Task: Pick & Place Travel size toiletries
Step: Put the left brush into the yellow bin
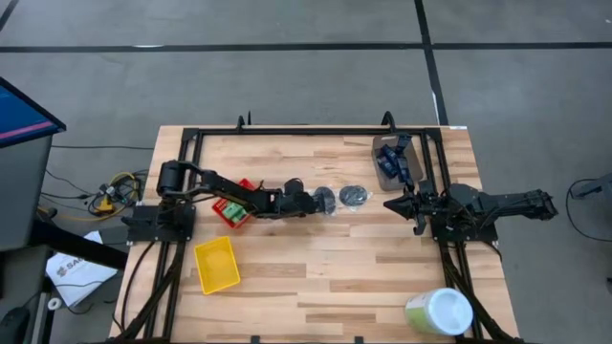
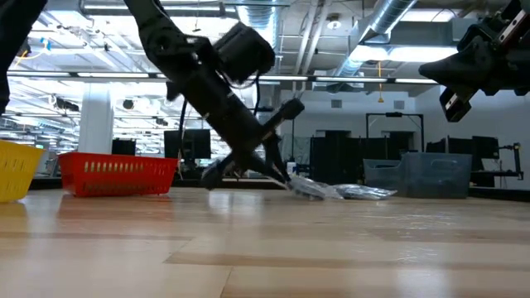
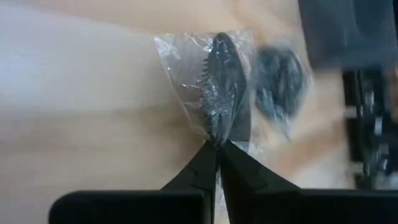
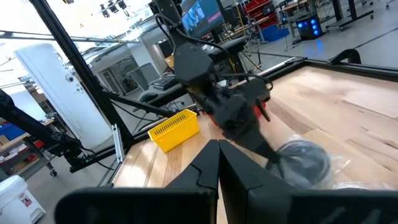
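Though several things on the counter point(image 1: 316, 277) were wrapped or packaged, no brand, label or writing on any of them could be read.

The left tool point(image 1: 318, 203) reached low across the middle of the counter, its two dark fingers point(image 3: 214, 163) pressed together at the tips on the clear crinkled wrap of a dark grey disc point(image 3: 222, 87); whether they pinched the wrap or only touched it could not be told. In the low view that tool point(image 2: 291, 184) met the counter surface at the edge of the wrapped disc point(image 2: 313, 190). A second dark grey disc point(image 1: 355, 196) lay just beside the first point(image 1: 326, 199), also in clear wrap, making two discs in all.

The right tool point(image 1: 391, 204) hung above the counter's right side, clear of the surface in the low view point(image 2: 451, 101), with its fingers point(image 4: 214, 163) pressed together and nothing between them.

A grey-brown bin point(image 1: 382, 161) at the far right held dark blue tubes point(image 1: 393, 162), too bunched to count. One red bin point(image 1: 232, 207) sat under the left arm with green items inside it, number unclear. One yellow bin point(image 1: 216, 265) stood near the left front, and one pale green-and-white tub point(image 1: 439, 311) at the right front corner.
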`<state>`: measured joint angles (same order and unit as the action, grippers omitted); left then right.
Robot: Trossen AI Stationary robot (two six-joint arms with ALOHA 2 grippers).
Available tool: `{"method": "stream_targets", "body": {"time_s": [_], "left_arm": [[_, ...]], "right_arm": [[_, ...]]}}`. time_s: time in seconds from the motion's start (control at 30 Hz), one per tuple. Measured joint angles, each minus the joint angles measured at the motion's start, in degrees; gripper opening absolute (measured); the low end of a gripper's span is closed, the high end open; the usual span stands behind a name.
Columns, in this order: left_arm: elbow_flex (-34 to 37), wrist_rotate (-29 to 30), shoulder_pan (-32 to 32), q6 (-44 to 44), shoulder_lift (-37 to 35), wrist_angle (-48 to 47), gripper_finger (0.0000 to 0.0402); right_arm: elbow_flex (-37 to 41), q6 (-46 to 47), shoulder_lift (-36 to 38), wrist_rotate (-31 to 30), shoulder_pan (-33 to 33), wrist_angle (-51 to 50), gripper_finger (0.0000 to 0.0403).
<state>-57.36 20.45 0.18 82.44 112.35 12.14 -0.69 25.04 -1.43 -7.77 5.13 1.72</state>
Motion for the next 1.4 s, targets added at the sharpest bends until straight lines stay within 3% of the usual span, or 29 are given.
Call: {"method": "stream_targets", "body": {"time_s": [0.23,0.37,0.6,0.8,0.97,1.2,1.4], "left_arm": [[0.09,-1.75,-4.69,-12.14,-8.57,-0.72,0.0002],[-0.02,-7.57,-7.68,-17.51,-16.22,-3.80,0.0001],[0.02,-9.51,-15.08,-17.10,-31.99,-25.98,0.0001],[0.04,-9.60,-21.15,-12.60,-43.72,-45.70,0.0001],[0.04,-10.01,-25.35,-7.31,-49.16,-57.01,0.0001],[0.04,-11.46,-30.90,2.53,-49.81,-69.92,0.0001],[0.04,-14.85,-33.76,11.63,-48.40,-74.66,0.0003]], "right_arm": [[-0.04,0.00,0.00,0.00,0.00,0.00,0.0000],[-0.07,0.00,0.00,0.02,0.00,-0.09,0.0000],[-0.07,0.00,0.00,0.02,0.00,0.02,0.0000],[-0.09,0.00,0.00,0.02,0.00,0.07,0.0000],[-0.09,0.00,-0.02,0.02,0.00,0.02,0.0000],[-0.09,0.00,-0.02,0.02,0.00,0.04,0.0000],[-0.09,0.00,-0.01,0.02,0.00,0.04,0.0000]]}}
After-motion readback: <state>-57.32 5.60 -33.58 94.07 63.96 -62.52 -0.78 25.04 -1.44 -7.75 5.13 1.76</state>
